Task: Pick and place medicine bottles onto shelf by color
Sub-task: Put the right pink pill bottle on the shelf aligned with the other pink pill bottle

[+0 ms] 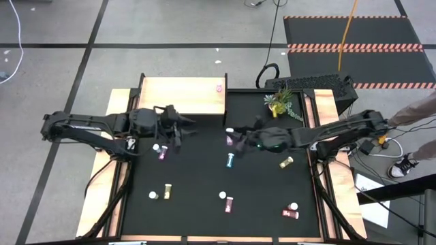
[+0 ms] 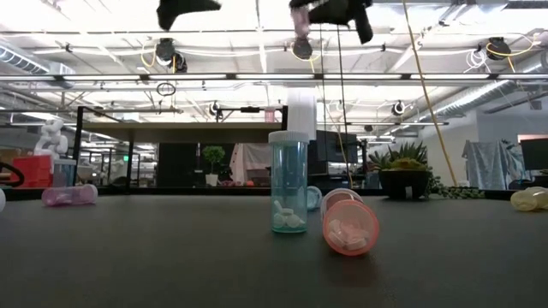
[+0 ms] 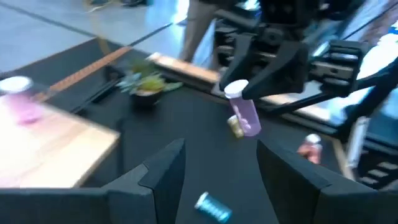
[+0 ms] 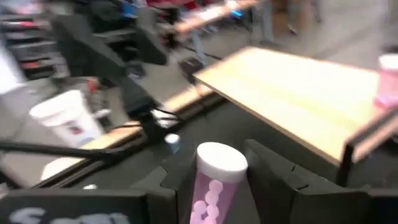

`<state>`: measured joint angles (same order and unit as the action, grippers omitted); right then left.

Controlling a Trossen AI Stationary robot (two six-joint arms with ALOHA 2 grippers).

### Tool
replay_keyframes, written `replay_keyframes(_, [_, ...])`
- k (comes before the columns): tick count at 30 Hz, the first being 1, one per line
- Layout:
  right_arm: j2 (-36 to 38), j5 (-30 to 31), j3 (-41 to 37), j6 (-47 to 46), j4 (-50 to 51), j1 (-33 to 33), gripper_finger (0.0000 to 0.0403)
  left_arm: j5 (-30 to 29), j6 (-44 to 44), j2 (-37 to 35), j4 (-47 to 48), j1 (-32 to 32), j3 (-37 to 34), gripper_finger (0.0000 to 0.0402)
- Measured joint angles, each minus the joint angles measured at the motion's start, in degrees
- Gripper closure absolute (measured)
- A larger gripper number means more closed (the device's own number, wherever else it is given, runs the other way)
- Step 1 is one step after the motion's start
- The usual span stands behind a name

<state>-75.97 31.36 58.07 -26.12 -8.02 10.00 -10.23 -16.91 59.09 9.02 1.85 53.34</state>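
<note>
My right gripper (image 1: 235, 139) is shut on a pink medicine bottle (image 4: 211, 186) with a white cap, held in the air over the table's middle, near the shelf's right front corner. It also shows in the left wrist view (image 3: 246, 116). My left gripper (image 1: 182, 126) is open and empty, just in front of the shelf (image 1: 182, 95). One pink bottle (image 1: 219, 88) stands on the shelf's right end. On the black table there are a blue bottle (image 1: 230, 160) standing upright and a pink bottle (image 1: 162, 153), yellow bottles (image 1: 286, 162) (image 1: 166, 192) and red bottles (image 1: 228, 203) (image 1: 291, 212) lying down. My right gripper pinches the pink bottle's white cap between its two fingers, which stand on either side of it above the body. The fingers come from the table's right side. The bottle is tilted and lifted clear of the table (image 3: 249, 121).
A small potted plant (image 1: 281, 102) stands at the table's far right. Wooden side rails (image 1: 102, 177) run along both sides of the black mat. A person's leg and shoe (image 1: 409, 163) show off the table at the right.
</note>
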Motion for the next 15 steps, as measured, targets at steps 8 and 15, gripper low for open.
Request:
replay_keyframes(8, [5.6,-11.3,-4.7,14.6,-9.2,-0.6,0.029,6.6,-2.1,7.8,-16.4,-0.2,0.0,0.0179])
replay_keyframes(15, [5.6,-17.6,-1.6,20.6,-9.8,-2.0,0.0287,10.9,-4.9,12.6,-21.8,-0.3,1.4,0.0115])
